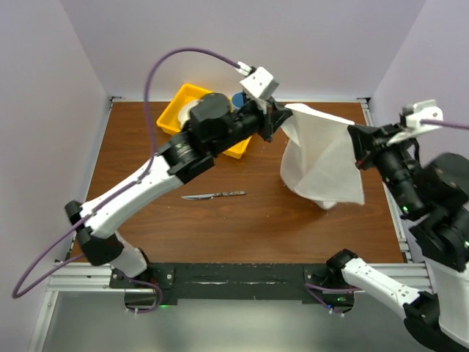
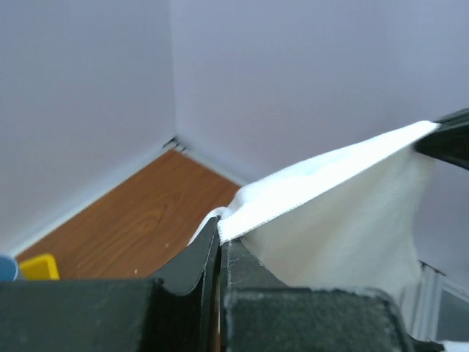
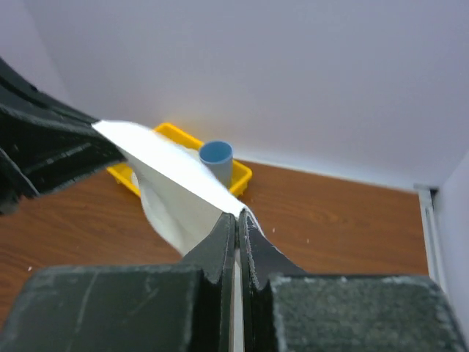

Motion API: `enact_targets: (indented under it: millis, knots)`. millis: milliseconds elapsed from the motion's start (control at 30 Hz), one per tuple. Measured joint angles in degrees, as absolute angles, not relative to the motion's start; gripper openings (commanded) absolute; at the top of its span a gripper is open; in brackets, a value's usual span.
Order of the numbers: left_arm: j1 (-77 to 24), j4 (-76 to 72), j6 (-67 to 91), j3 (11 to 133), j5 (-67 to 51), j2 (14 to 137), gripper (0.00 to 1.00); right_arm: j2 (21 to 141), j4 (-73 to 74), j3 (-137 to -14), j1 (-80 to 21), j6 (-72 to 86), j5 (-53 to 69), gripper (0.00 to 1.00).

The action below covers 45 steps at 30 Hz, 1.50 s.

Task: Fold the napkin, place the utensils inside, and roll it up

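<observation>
Here the napkin (image 1: 322,158) hangs above the table's (image 1: 256,227) 3 o'clock side, stretched between the left gripper (image 1: 275,121) and the right gripper (image 1: 357,141). Each gripper is pressed together, pinching a top corner. Only the overhead view shows the knife (image 1: 214,196), lying near centre. The right wrist view shows a blue cup (image 3: 216,155) at the yellow tray (image 3: 242,176), around 11 o'clock. The tabletop is brown wood and the walls (image 1: 220,29) are pale lilac.

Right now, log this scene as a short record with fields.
napkin: held up, stretched between both pincers, hanging down
left pincer: shut on one upper corner
right pincer: shut on the other upper corner
knife: flat on the table, apart from the napkin, untouched
yellow tray: far side of the table, partly behind the left arm
task stage: fold not yet done
</observation>
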<state>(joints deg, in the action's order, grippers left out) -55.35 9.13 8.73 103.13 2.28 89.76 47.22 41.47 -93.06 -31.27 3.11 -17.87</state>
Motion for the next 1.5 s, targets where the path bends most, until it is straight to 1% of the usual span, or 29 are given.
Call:
enact_targets:
  millis: [133, 267, 333, 400, 500, 600, 700, 767, 800, 867, 933, 967, 1000, 1033, 1100, 1133, 1167, 1233, 1333, 1367, 1467, 1500]
  knots:
    - [-56.2, 9.1, 6.5, 103.9, -10.0, 82.6, 0.00, 42.9, 40.6, -95.9, -31.7, -2.8, -8.1, 0.00]
    - [-57.1, 8.5, 6.2, 103.0, -20.6, 78.2, 0.00, 38.0, 38.4, -96.4, -32.0, -4.3, -0.1, 0.00]
    - [-57.2, 7.8, 6.2, 102.0, -22.1, 77.7, 0.00, 36.5, 37.7, -95.7, -32.0, -4.1, 0.4, 0.00]
    - [-57.2, 8.2, 6.3, 101.7, -20.4, 78.6, 0.00, 36.1, 37.7, -95.4, -32.0, -3.3, -4.4, 0.00]
    - [-55.5, 10.9, 6.4, 103.8, -8.4, 82.1, 0.00, 39.4, 38.9, -97.3, -31.4, -2.3, -25.0, 0.00]
    - [-51.5, 14.2, 6.9, 111.1, 2.4, 91.0, 0.00, 48.1, 39.1, -98.5, -31.0, -1.0, -43.5, 0.00]
    - [-46.5, 16.9, 8.0, 118.8, 9.2, 104.2, 0.00, 59.7, 37.9, -95.4, -30.1, -1.0, -54.9, 0.00]
    - [-44.2, 18.0, 8.1, 121.6, 12.4, 112.8, 0.00, 69.6, 35.8, -92.2, -27.9, -1.4, -57.9, 0.00]
    - [-43.5, 18.6, 8.1, 122.6, 13.1, 116.6, 0.00, 73.9, 35.0, -91.0, -26.9, -1.4, -57.5, 0.00]
    - [-42.4, 21.1, 7.9, 124.4, 13.8, 125.3, 0.00, 86.1, 35.6, -90.3, -22.8, 0.2, -54.3, 0.00]
    - [-42.3, 23.5, 8.3, 124.2, 13.5, 130.0, 0.00, 93.9, 37.8, -90.4, -19.9, 2.8, -49.2, 0.06]
    - [-42.5, 24.1, 8.5, 123.2, 13.1, 131.3, 0.00, 96.4, 39.0, -90.1, -18.6, 4.0, -45.3, 0.10]
    - [-42.7, 25.1, 8.8, 121.4, 12.8, 131.6, 0.00, 97.3, 39.6, -89.4, -17.8, 5.3, -41.9, 0.22]
    - [-42.9, 25.6, 9.0, 120.1, 12.7, 131.6, 0.00, 97.1, 39.7, -87.5, -16.9, 6.9, -35.8, 0.32]
    - [-43.0, 24.4, 9.3, 118.3, 12.5, 130.8, 0.00, 94.2, 39.4, -83.6, -16.2, 9.6, -27.7, 0.47]
    - [-43.2, 23.5, 9.4, 116.9, 12.4, 129.9, 0.00, 90.9, 37.3, -79.6, -16.2, 10.6, -22.4, 0.60]
    - [-43.3, 22.6, 9.4, 115.5, 12.1, 128.9, 0.00, 88.3, 36.7, -76.8, -16.2, 11.5, -19.0, 0.62]
    - [-43.4, 21.3, 9.5, 112.8, 11.9, 126.3, 0.00, 82.4, 34.0, -69.5, -16.5, 13.5, -11.9, 0.64]
    - [-43.5, 19.7, 9.7, 111.0, 11.7, 123.4, 0.00, 78.0, 30.6, -61.3, -16.8, 15.6, -4.8, 0.63]
    - [-43.5, 19.4, 9.8, 110.7, 11.6, 122.5, 0.00, 77.6, 29.7, -58.8, -16.8, 16.6, -3.0, 0.59]
    - [-43.5, 18.2, 9.9, 110.7, 11.1, 120.8, 0.00, 77.6, 27.4, -51.8, -16.8, 20.5, 0.9, 0.40]
    - [-43.5, 17.3, 10.0, 110.3, 10.8, 120.2, 0.00, 77.6, 26.7, -49.4, -16.8, 22.1, 2.1, 0.40]
